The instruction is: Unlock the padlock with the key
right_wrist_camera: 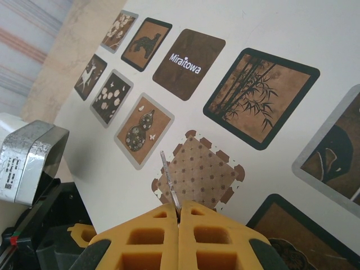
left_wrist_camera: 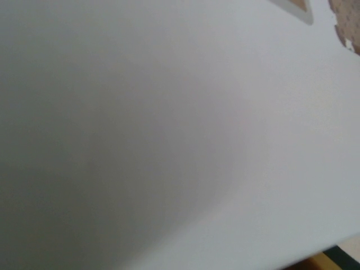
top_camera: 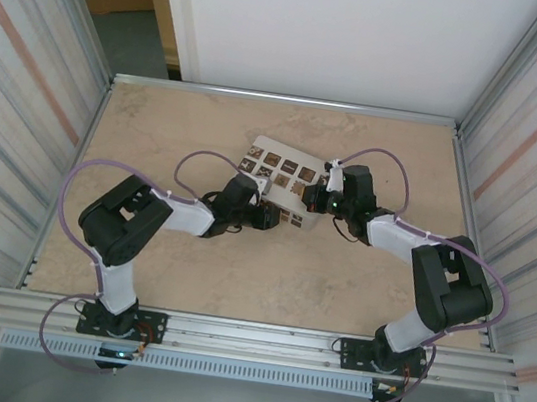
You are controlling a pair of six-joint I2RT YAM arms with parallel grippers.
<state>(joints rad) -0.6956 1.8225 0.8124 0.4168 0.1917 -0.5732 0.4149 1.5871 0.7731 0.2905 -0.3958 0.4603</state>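
Key (right_wrist_camera: 168,175): light, stiff sliver pinched at its base in right gripper (right_wrist_camera: 179,211), before box (right_wrist_camera: 292,28); left gripper (top_camera: 262,216) state unclear.

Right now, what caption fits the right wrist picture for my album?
Right gripper pinches a thin strip in front of the picture-covered box.

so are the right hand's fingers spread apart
No, the right hand is shut, its yellow fingers pinching a thin pale strip over the box.

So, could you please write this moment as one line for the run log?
left gripper: against pale box, state unclear | right gripper: shut on thin strip, facing box's printed side
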